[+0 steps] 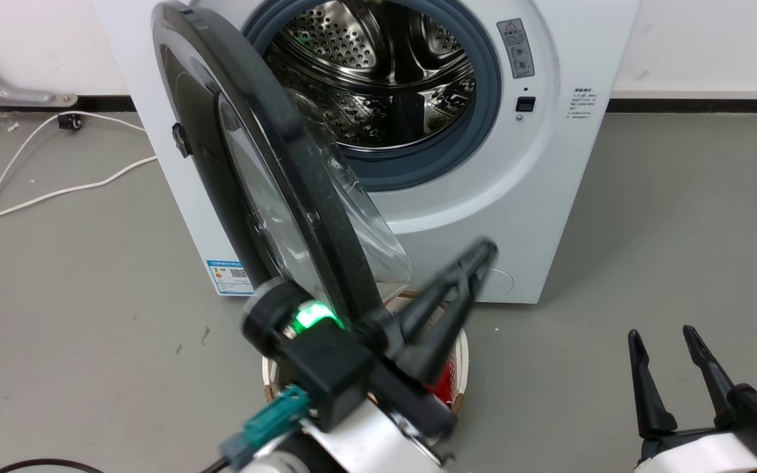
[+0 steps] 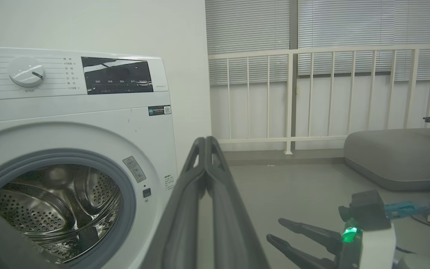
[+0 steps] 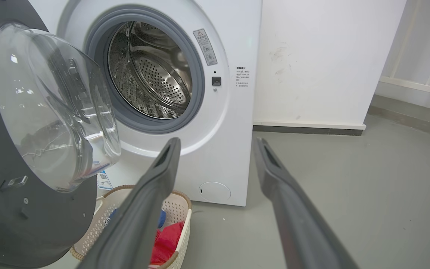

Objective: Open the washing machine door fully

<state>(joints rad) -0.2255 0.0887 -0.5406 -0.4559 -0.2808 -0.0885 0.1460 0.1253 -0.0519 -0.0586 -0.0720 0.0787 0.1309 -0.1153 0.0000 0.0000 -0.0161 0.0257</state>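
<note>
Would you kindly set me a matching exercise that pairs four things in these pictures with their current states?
Things:
1. washing machine door
2. left tool
3. right tool
4. laundry basket

States:
a. fingers spread apart
b. fingers pressed together, nothing between them
c. holds red cloth
d. swung away from the drum opening

Pairs: 1-d, 2-b, 3-a, 4-c

We see a bare test room staged for laundry: white washing machine [image 1: 536, 217] against a plain wall, loose cable [image 1: 43, 195] left of it, laundry basket [image 3: 177, 213] before it.
</note>
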